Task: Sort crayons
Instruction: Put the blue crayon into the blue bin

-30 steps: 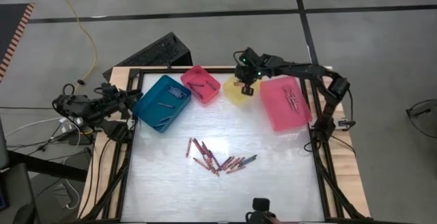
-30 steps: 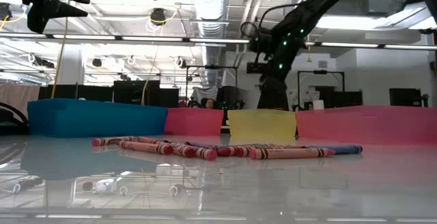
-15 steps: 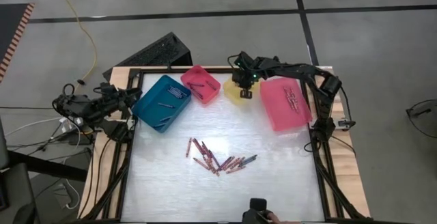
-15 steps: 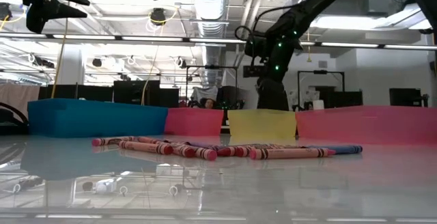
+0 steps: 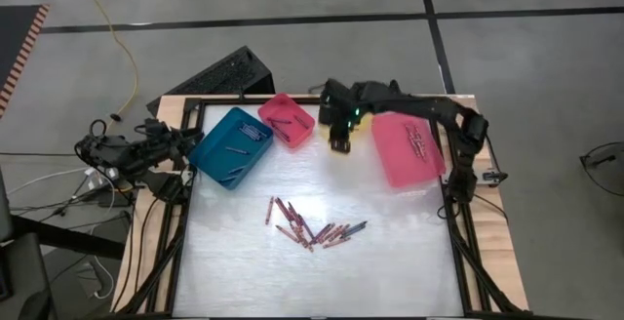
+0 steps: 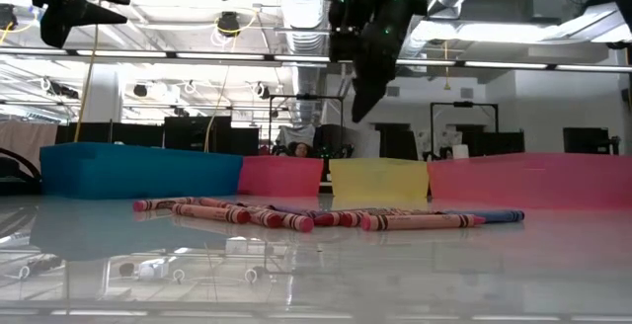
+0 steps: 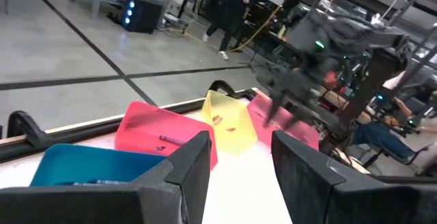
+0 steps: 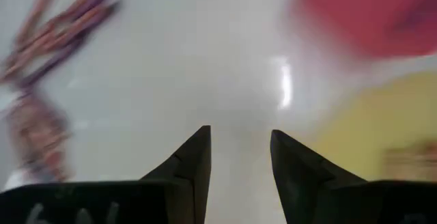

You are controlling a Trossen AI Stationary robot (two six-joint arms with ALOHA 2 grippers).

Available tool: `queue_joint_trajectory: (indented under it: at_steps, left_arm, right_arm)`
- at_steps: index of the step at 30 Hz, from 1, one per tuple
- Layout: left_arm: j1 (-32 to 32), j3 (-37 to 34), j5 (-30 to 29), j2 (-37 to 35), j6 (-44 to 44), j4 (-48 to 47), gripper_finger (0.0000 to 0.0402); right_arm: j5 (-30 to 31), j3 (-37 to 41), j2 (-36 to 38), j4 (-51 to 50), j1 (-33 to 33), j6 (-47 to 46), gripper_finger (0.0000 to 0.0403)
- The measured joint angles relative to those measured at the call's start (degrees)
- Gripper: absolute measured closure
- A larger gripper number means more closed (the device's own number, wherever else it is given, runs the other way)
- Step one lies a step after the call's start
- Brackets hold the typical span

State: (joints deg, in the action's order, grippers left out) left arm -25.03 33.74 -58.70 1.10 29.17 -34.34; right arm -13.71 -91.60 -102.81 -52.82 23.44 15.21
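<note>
A heap of crayons (image 5: 312, 230) (image 6: 296, 215), mostly red with a few dark ones, lies flat on the white tabletop near its middle. My right gripper (image 5: 338, 141) (image 8: 240, 138) hangs open high above the yellow bin (image 6: 378, 179) at the far side, tipped down, with nothing between its fingers. The yellow bin (image 7: 229, 118) holds a few reddish crayons. My left gripper (image 5: 181, 139) (image 7: 240, 142) waits open beyond the table's left edge, pointing level over the teal bin (image 5: 231, 146).
Along the far edge stand the teal bin, a small pink bin (image 5: 288, 120), the yellow bin and a large pink bin (image 5: 408, 146), each with a few crayons inside. A black frame (image 5: 185, 213) borders the table. People stand in the room beyond.
My right gripper has risen from low over the yellow bin to well above it. It has also swung a little toward the table's left and near edges and tipped less steeply. The crayons on the table have not moved.
</note>
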Motion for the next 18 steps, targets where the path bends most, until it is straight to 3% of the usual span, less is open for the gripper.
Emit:
queue_joint_trajectory:
  at_steps: [11,18]
  left_arm:
    - [-0.01,0.0,2.93,0.0,-3.06,-0.04,0.0256]
    - [-0.01,-0.02,3.61,0.0,-3.4,-0.39,0.0256]
  right_arm:
    - [0.86,9.98,3.0,-2.71,-19.23,-19.48,0.0257]
    - [8.87,19.7,6.13,2.5,-30.6,-27.82,0.0257]
